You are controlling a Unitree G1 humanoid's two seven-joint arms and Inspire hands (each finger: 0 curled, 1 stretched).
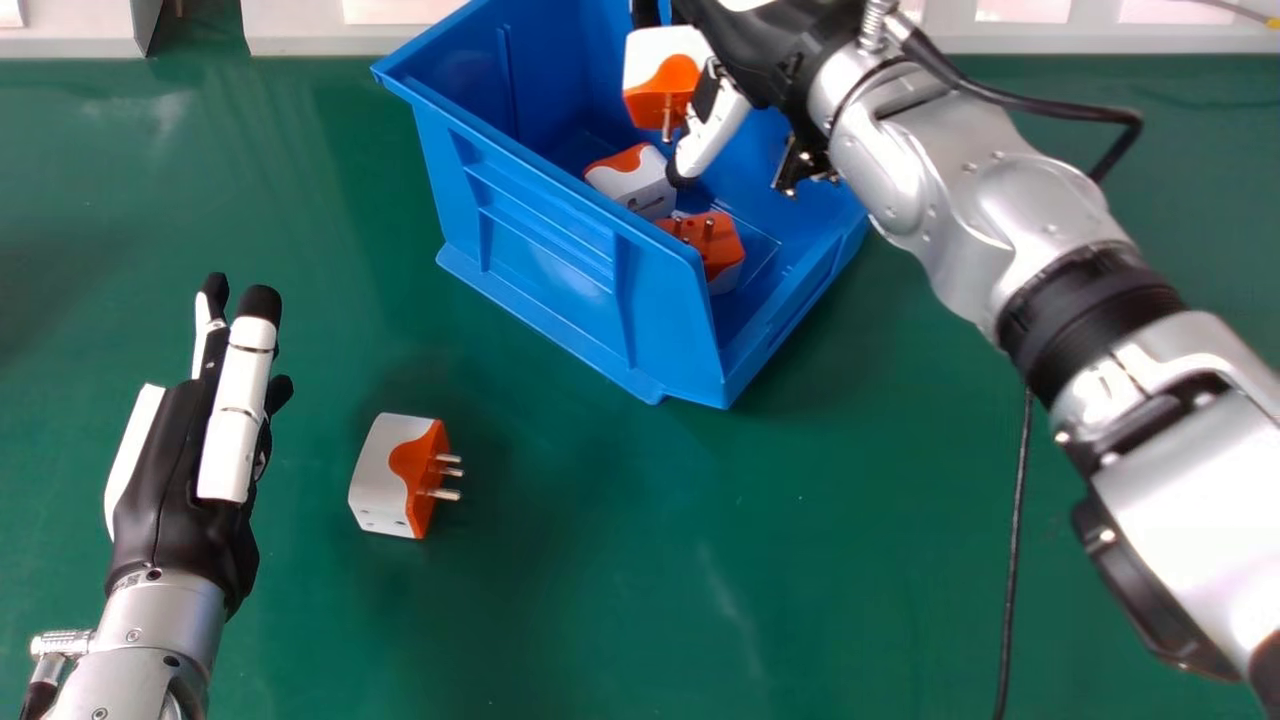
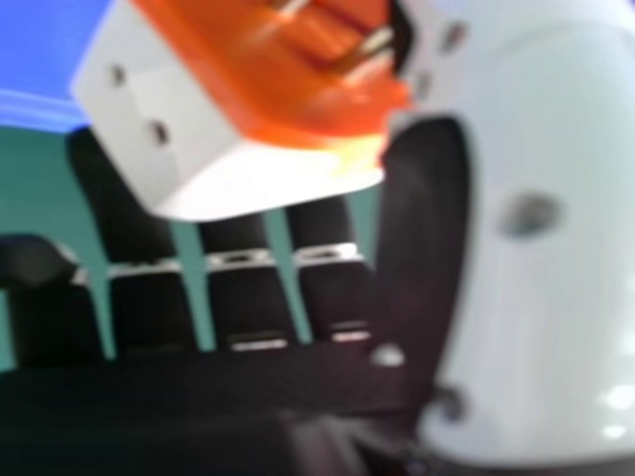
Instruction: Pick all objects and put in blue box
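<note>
At head view's top, blue box cut off, right hand gripping adapter.

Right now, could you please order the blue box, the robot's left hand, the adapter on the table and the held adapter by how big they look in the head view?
Blue box
Left hand
Table adapter and held adapter: too close to rank; the right hand partly covers the held one.

The head view's top edge cuts the blue plastic box; its near wall hides partly two orange-and-white plug adapters.
</note>
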